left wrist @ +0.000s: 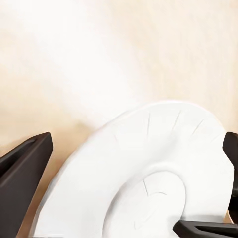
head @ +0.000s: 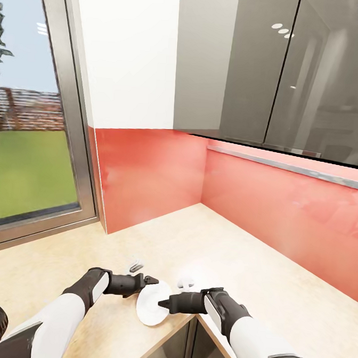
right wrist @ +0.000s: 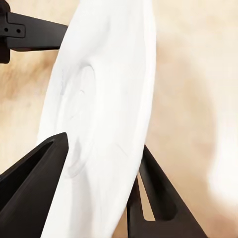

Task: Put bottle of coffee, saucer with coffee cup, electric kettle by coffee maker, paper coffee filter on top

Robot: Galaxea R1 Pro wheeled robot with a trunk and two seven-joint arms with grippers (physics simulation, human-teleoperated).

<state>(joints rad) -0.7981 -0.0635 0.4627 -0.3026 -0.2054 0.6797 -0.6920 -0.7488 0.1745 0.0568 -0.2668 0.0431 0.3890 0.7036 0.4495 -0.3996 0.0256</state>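
Note:
The white saucer (head: 151,305) is tilted up on edge at the front edge of the beige countertop (head: 211,245). My right gripper (head: 162,304) is shut on the saucer's rim, and in the right wrist view the saucer (right wrist: 99,114) stands between that gripper's (right wrist: 104,144) two black fingers. My left gripper (head: 153,280) is open at the saucer's left rim. In the left wrist view its (left wrist: 139,144) fingers (left wrist: 25,178) spread wide on either side of the saucer (left wrist: 148,163). The coffee maker, coffee bottle, filter, cup and kettle cannot be made out.
A small blurred white object (head: 186,280) and a pale grey one (head: 136,265) lie on the counter just behind the saucer. A red backsplash (head: 283,213) and grey wall cabinets (head: 283,69) close the corner. A window (head: 26,152) is on the left. Cabinet fronts (head: 188,345) drop below the counter edge.

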